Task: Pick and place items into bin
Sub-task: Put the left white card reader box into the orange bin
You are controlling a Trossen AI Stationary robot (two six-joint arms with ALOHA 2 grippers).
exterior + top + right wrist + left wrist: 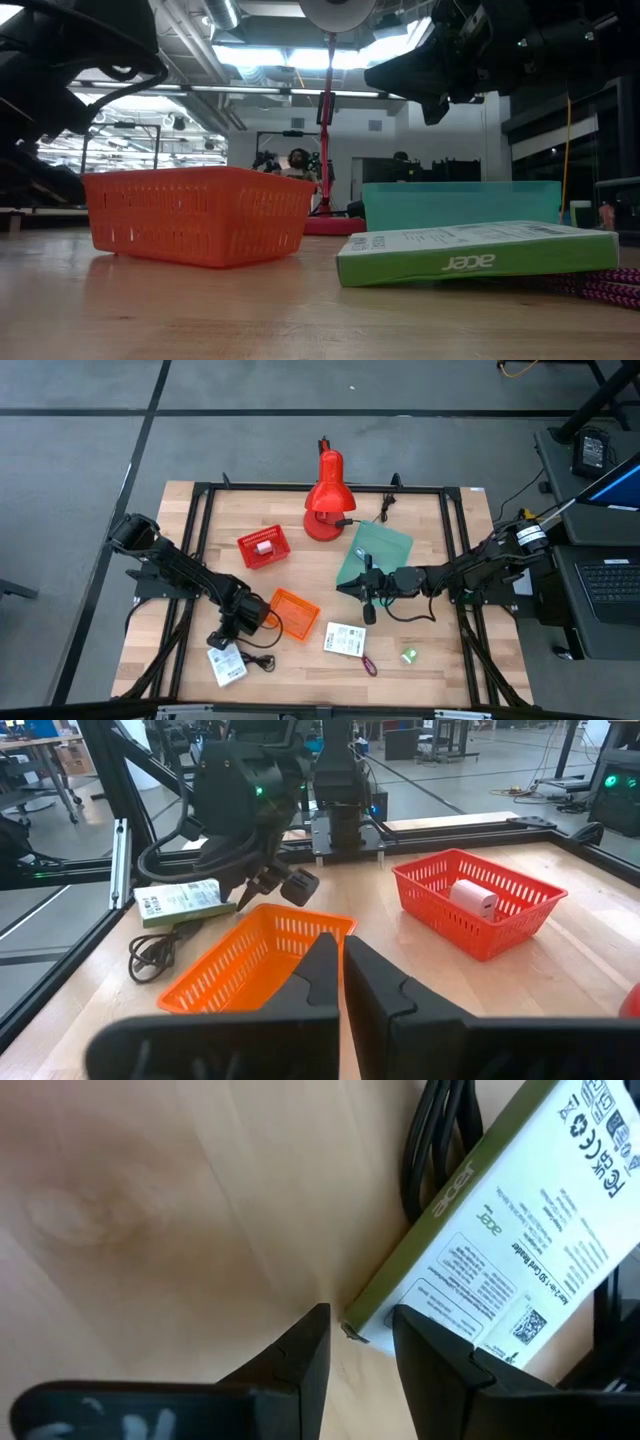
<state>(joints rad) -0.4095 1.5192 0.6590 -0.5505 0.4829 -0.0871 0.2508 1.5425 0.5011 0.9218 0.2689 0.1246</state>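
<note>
My left gripper [222, 640] grips the corner of a white printed card box with a green edge [226, 665], near the table's near left corner. It is partly shut, and in the left wrist view its fingers [300, 1355] stand on either side of the box's corner [352, 1330]. A black coiled cable [258, 658] lies beside the box. My right gripper [362, 598] is shut and holds nothing, raised right of the orange bin [293, 614]. A second card box [346, 640], a purple strap [368, 665] and a small green piece [408, 655] lie on the table. A pale pink block [472, 900] sits in the red basket [263, 547]. My left gripper [360, 1345] points down with one finger on each side of the card box's corner [352, 1330]. The box lies flat on the table.
A big red desk lamp [325, 500] stands at the table's far middle. A teal flat sheet or box [378, 552] lies under my right arm. A black frame [200, 495] runs round the tabletop. Bare wood shows at the far left [215, 520].
</note>
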